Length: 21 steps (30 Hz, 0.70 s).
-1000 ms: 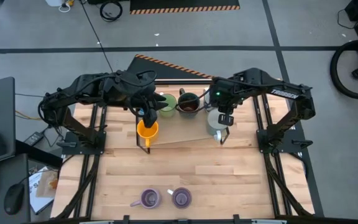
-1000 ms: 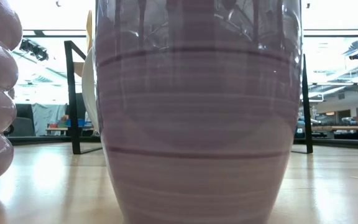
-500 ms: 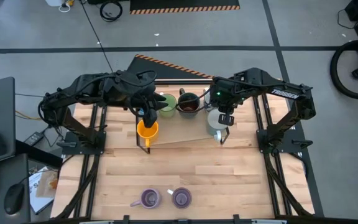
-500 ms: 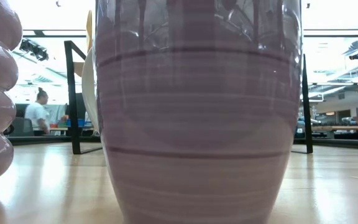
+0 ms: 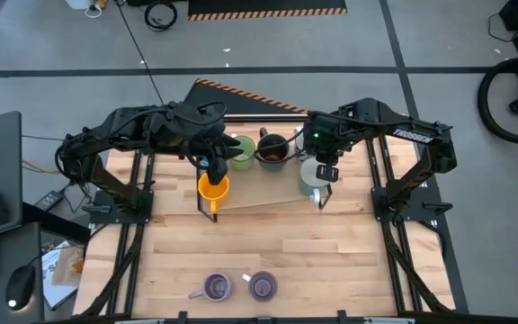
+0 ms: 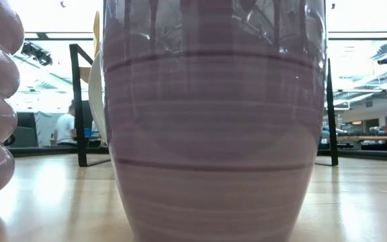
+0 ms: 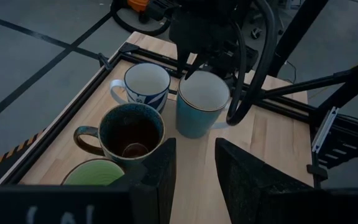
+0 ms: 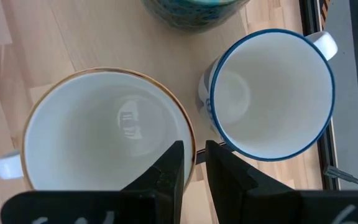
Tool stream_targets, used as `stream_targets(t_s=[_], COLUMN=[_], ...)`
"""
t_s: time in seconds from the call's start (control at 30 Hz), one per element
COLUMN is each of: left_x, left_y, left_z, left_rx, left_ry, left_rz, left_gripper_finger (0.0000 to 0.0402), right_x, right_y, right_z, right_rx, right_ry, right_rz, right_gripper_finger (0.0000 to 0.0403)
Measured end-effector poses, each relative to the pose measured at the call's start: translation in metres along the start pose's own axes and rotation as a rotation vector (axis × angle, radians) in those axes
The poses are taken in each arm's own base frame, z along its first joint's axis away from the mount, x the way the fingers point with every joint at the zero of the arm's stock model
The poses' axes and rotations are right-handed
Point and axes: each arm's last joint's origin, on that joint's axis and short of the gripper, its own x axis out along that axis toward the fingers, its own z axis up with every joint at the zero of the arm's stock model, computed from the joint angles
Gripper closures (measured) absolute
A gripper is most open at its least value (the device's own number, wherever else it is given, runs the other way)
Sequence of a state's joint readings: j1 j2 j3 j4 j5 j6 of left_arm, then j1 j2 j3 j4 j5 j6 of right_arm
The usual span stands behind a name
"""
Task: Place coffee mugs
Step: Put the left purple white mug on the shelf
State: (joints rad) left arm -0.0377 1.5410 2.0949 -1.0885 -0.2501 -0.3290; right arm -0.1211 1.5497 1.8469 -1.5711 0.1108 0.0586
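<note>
High view shows the mugs in two groups. At the table's far edge stand the orange mug (image 5: 212, 188), green mug (image 5: 241, 148), dark brown mug (image 5: 272, 149) and a pale blue mug (image 5: 312, 171); the two purple mugs (image 5: 217, 287) sit near the front edge, well apart from the rest. One purple mug fills the low view and blocks almost everything behind it.

The left gripper (image 5: 214, 173) is part open and empty, above the mugs. The right gripper (image 8: 193, 163) is empty over the pale blue mug's rim, fingers narrow. A white mug with a blue rim (image 8: 271, 93) stands just beside it.

Neither arm nor any mug has moved since a second ago; only a person (image 6: 64, 128) in the room behind has come into the low view.
</note>
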Motion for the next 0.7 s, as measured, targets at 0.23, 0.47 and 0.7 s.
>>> stream_targets(t_s=[0.23, 0.47, 0.7], left_x=[0.0000, 0.0000, 0.0000], left_y=[0.0000, -0.0001, 0.0000], left_z=[0.0000, 0.0000, 0.0000], left_rx=[0.000, 0.001, 0.000], left_ry=[0.000, 0.000, 0.000], left_rz=[0.000, 0.000, 0.000], left_gripper_finger=[0.0285, 0.0285, 0.0285], right_x=[0.0000, 0.0000, 0.0000], right_y=[0.0001, 0.0000, -0.0007], right_z=[0.0000, 0.0000, 0.0000], right_rx=[-0.002, -0.002, -0.008], right_ry=[0.000, 0.000, -0.001], right_rz=[0.004, -0.001, -0.025], right_gripper_finger=[0.0330, 0.0330, 0.0330])
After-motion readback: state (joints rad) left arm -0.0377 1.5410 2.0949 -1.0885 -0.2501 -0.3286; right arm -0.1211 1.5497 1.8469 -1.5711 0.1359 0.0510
